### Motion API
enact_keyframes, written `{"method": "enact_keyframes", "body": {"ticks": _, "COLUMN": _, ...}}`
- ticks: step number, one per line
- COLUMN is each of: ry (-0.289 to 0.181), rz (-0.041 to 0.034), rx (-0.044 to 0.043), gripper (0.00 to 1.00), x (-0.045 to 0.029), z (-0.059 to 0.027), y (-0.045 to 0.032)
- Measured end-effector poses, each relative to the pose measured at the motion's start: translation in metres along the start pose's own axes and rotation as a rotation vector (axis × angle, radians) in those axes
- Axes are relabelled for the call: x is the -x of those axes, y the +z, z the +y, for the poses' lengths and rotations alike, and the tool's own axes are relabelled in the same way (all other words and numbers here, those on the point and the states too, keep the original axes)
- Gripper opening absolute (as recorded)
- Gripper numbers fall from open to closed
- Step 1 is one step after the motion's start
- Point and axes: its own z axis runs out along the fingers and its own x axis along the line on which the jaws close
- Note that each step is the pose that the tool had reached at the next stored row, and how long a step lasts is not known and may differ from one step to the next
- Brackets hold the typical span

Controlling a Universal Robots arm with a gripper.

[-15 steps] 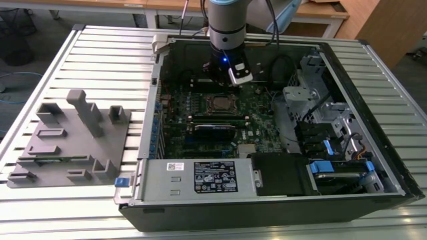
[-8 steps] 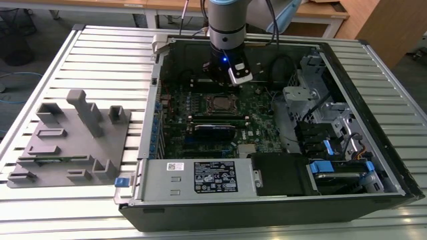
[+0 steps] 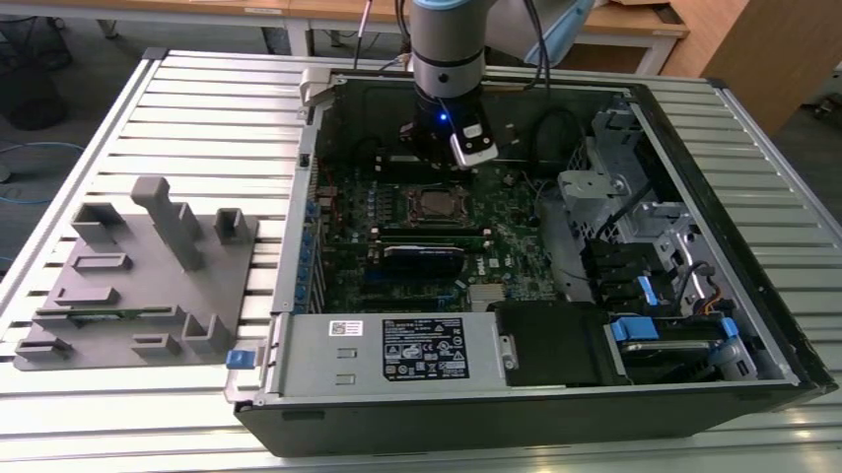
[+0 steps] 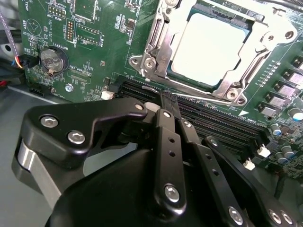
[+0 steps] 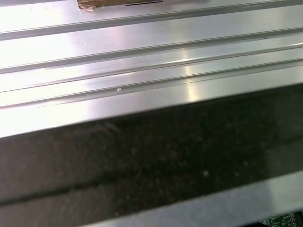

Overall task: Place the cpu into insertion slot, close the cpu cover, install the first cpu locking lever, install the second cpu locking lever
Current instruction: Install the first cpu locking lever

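cpu point(image 4: 208, 47): pale silver square, framed by cpu cover point(image 4: 161, 47) | claw point(image 4: 168, 100): pinched closed, empty

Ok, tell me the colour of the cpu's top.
The cpu has a pale silver-tan top, shown best in the second wrist view.

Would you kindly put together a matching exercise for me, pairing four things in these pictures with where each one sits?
Things:
1. cpu
2. gripper
3. coin battery
4. grey tray

Places:
A. on the slatted table, at the exterior view's left of the computer case
B. at the long black slots next to the cpu cover
C. inside the cpu cover's window
D. on the green board, close to its edge

Pairs: 1-C, 2-B, 3-D, 4-A.
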Motion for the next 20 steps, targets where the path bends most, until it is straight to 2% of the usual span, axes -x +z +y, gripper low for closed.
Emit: {"method": "enact_keyframes", "body": {"ticks": 20, "ry": 0.001, "rz": 0.0, "rx": -0.0003, "gripper": 0.11, "x": 0.0004, "z": -0.0036, "y": 0.0017}}
